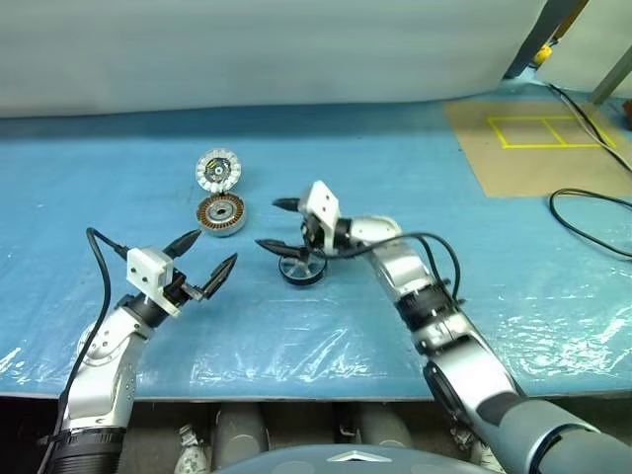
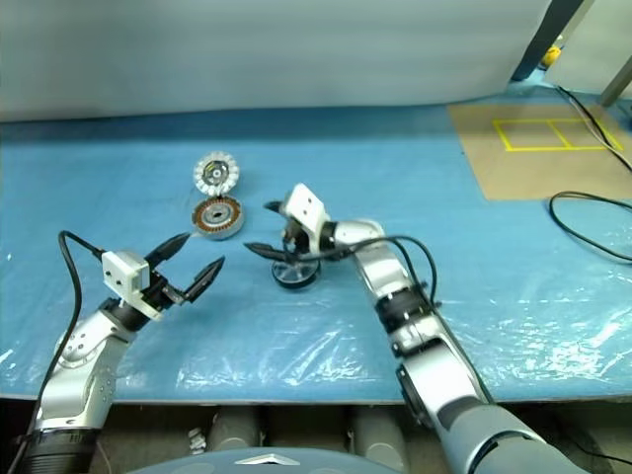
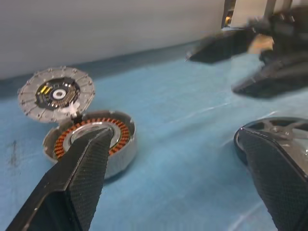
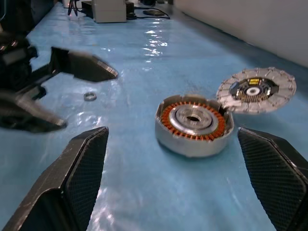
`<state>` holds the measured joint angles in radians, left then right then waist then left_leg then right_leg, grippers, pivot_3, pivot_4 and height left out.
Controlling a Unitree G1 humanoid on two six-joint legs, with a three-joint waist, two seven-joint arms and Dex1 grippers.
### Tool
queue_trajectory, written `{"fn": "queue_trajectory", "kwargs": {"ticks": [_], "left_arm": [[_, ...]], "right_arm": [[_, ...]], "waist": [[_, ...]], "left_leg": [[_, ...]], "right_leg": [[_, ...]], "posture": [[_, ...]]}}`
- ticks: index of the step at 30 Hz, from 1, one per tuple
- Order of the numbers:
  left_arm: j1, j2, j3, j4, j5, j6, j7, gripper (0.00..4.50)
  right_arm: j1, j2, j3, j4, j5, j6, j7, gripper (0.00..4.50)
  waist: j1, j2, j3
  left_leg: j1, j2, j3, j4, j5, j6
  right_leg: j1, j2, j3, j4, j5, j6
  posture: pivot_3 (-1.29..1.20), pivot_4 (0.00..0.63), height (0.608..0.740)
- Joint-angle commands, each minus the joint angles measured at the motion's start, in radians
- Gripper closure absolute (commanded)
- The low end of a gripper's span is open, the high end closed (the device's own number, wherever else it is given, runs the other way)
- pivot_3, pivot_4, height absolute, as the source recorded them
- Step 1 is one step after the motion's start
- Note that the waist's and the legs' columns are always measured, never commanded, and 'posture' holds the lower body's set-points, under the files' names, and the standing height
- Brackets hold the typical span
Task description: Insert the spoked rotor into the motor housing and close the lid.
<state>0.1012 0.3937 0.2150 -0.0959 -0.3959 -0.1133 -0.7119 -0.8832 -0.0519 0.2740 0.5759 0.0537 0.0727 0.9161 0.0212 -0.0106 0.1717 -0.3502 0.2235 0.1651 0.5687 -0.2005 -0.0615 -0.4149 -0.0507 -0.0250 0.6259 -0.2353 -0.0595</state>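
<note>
Lying flat on the blue plastic-covered table point(image 1: 118, 178), the spoked rotor point(image 1: 301, 270) is seen just below the right gripper point(image 1: 278, 224), whose black fingers are spread wide with nothing held between them. Whether the lower finger touches the rotor cannot be told. The motor housing point(image 1: 221, 214) is set to the left of the rotor, copper windings facing up around a silver hub. The lid point(image 1: 217, 170) is found at the housing's far edge, touching it, tilted up, its white-segmented face shown. The left gripper point(image 1: 203, 259) is held nearer the table's front edge, left of the rotor, its fingers likewise apart and empty. A small metal ring point(image 4: 90, 96) is noted on the sheet in the right wrist view.
</note>
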Motion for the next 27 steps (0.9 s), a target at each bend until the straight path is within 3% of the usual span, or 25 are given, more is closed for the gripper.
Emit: {"fn": "queue_trajectory", "kwargs": {"ticks": [1,9,16,27], "left_arm": [[0.041,0.003,0.045,-0.056,-0.007,-0.034,0.023,0.04],[0.158,-0.035,0.063,-0.132,0.002,-0.067,0.084,0.04],[0.222,-0.061,0.065,-0.167,0.013,-0.088,0.12,0.04],[0.22,-0.06,0.057,-0.168,0.019,-0.093,0.136,0.04]], "right_arm": [[-0.195,0.074,0.036,0.216,-0.062,-0.022,-0.007,0.0],[-0.462,0.211,0.092,0.644,-0.22,-0.069,-0.081,0.0],[-0.504,0.28,0.138,0.747,-0.346,-0.093,-0.204,0.0],[-0.47,0.347,0.147,0.766,-0.423,-0.194,-0.305,0.0]], "waist": [[-0.004,0.0,0.0],[0.003,0.0,0.0],[0.008,0.001,0.001],[0.008,0.001,0.001]], "left_leg": [[-0.001,0.0,0.0,0.0,0.0,0.0],[-0.006,0.001,0.001,-0.003,0.0,0.0],[-0.009,0.002,0.001,-0.001,0.0,0.0],[-0.008,0.002,0.002,0.002,0.0,0.0]], "right_leg": [[-0.001,0.0,0.0,0.0,0.0,0.0],[-0.005,0.0,-0.001,-0.002,-0.001,-0.003],[-0.008,0.0,-0.003,0.0,-0.001,-0.003],[-0.008,0.0,-0.002,0.003,-0.001,-0.003]], "posture": [[0.0,0.15,0.74],[0.0,0.15,0.74],[0.0,0.15,0.74],[0.0,0.15,0.74]]}}
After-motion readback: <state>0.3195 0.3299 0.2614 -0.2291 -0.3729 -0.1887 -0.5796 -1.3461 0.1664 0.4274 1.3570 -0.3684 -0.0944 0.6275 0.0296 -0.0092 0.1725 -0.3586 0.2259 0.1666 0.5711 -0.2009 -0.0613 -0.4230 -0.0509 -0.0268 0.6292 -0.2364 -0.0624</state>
